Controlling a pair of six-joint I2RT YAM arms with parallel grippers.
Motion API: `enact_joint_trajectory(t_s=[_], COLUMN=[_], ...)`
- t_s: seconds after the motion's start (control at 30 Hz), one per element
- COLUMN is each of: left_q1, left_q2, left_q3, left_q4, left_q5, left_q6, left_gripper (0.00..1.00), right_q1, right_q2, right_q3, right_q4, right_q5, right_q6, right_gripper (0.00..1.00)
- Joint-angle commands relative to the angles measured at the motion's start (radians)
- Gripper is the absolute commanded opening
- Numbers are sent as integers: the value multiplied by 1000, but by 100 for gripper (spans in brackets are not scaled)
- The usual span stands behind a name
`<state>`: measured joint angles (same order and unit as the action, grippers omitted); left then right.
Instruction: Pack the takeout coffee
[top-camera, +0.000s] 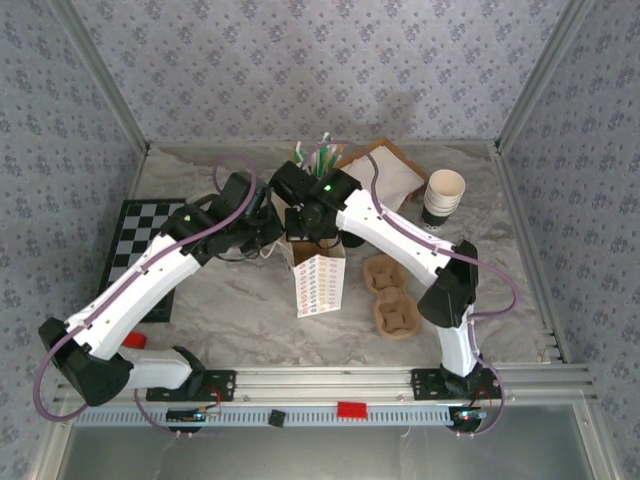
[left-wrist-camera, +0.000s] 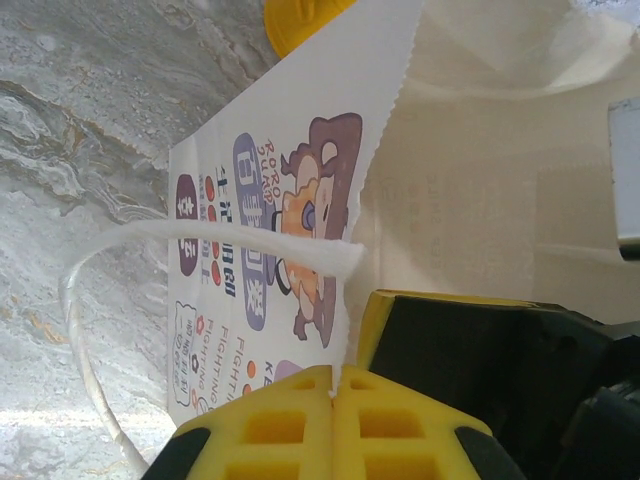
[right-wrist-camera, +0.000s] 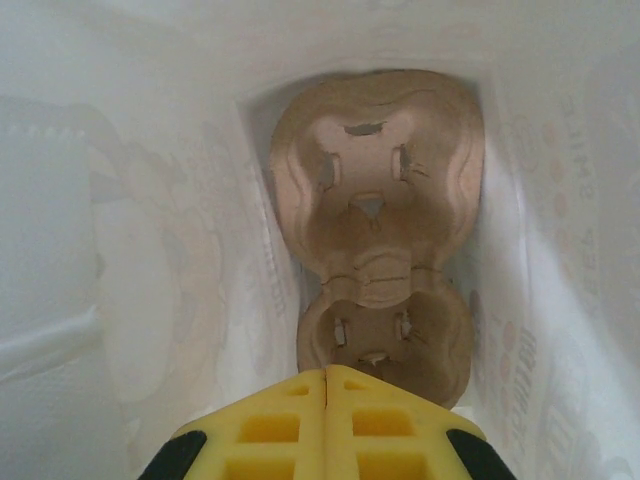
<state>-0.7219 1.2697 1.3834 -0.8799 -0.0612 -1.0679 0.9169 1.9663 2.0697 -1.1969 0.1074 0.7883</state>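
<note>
Mid-desk, inside the paper bag (top-camera: 320, 285), my right pincer (right-wrist-camera: 327, 372) is closed above the cup carrier (right-wrist-camera: 375, 200); my left pincer (left-wrist-camera: 333, 382) pinches the rim. I should lift straight out, mouth held wide.

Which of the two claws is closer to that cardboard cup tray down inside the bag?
Right. The right gripper points down into the paper bag, above the cup tray. The left gripper pinches the bag's rim, up at the edge.

Cup carrier (right-wrist-camera: 375, 230) blocks bag (right-wrist-camera: 150, 250) floor; walls close
</note>
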Motion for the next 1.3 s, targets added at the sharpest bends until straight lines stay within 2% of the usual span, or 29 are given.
enact_joint_trajectory(t_s=[0.0,0.17,0.5,1.0,1.27], left_q1=[-8,-7,-5,-4,-2], left_q2=[-23,-22,-6,-36,-41], left_q3=[6,27,51,26,9], left_q4=[29,-8,-26,-14,1], left_q5=[39,18,36,-4,0], left_q6=[-5,21,39,27,23], left_gripper=[0,0,0,0,0], right_q1=[-16,-32,-44,-13,-20], right_q2=[25,9,16,86,82], right_q3=[-30,-67,-88,-100,-178], right_q4=[32,37,50,91,169], right_q5=[-12,-13,84,67,37], right_q6=[29,34,32,6,-6], right_gripper=[0,0,0,0,0])
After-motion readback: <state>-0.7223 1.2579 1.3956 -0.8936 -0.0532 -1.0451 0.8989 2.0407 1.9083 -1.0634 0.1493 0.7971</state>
